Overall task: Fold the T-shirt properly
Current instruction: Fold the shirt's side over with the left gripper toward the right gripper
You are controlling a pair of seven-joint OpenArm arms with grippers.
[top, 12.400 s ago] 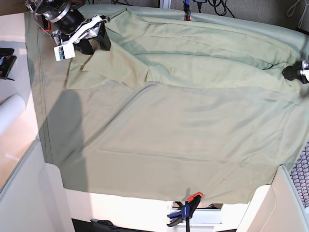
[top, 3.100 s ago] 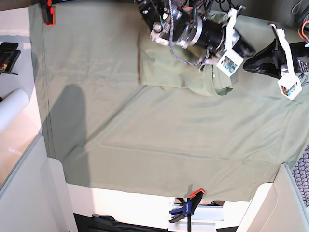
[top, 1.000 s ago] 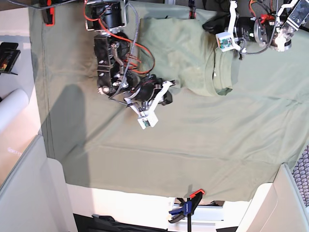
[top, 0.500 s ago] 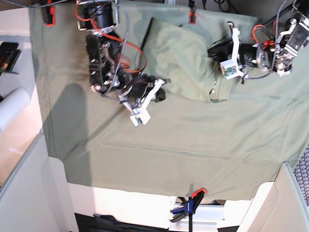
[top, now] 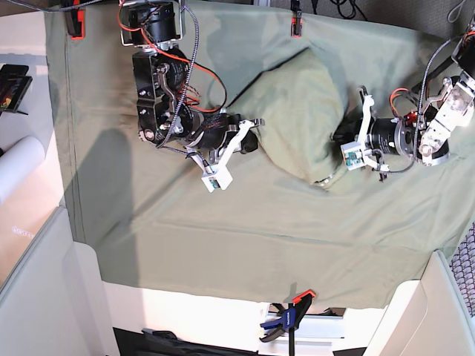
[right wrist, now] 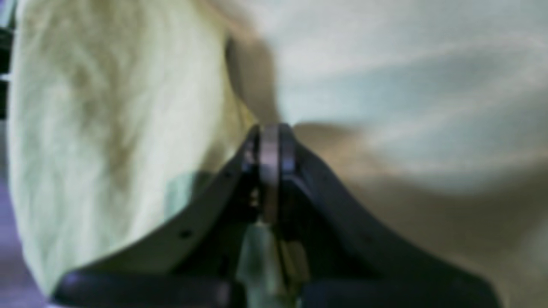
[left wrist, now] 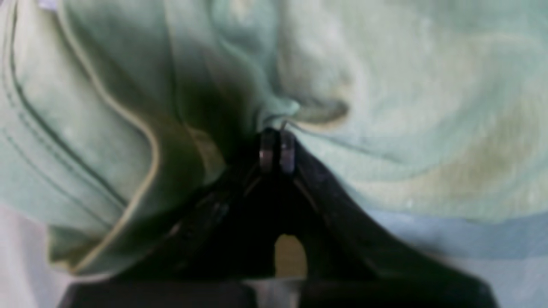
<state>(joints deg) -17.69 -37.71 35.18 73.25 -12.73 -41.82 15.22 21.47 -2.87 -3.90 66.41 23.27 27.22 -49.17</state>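
Note:
The pale sage-green T-shirt [top: 297, 111] lies bunched and partly folded on the grey-green table cloth [top: 260, 222], stretched between both grippers. My right gripper [top: 252, 141], on the base view's left, is shut on the shirt's left edge; in the right wrist view the gripper [right wrist: 269, 137] pinches the blurred T-shirt fabric [right wrist: 107, 128]. My left gripper [top: 338, 144], on the base view's right, is shut on the shirt's right edge. In the left wrist view the gripper [left wrist: 274, 145] pinches a puckered fold of the T-shirt [left wrist: 385, 107] next to a stitched hem [left wrist: 141, 128].
Red clamps [top: 74, 22] [top: 295, 28] hold the cloth at the back edge, and a blue and orange clamp [top: 286, 319] holds it at the front. A white roll [top: 18, 167] and a black device [top: 11, 89] lie off the cloth at the left. Loose red and black cables hang by the right arm [top: 159, 81].
My left gripper has moved toward the table's front, drawing the T-shirt with it. The shirt's near edge has come forward and its far part now rises in a ridge.

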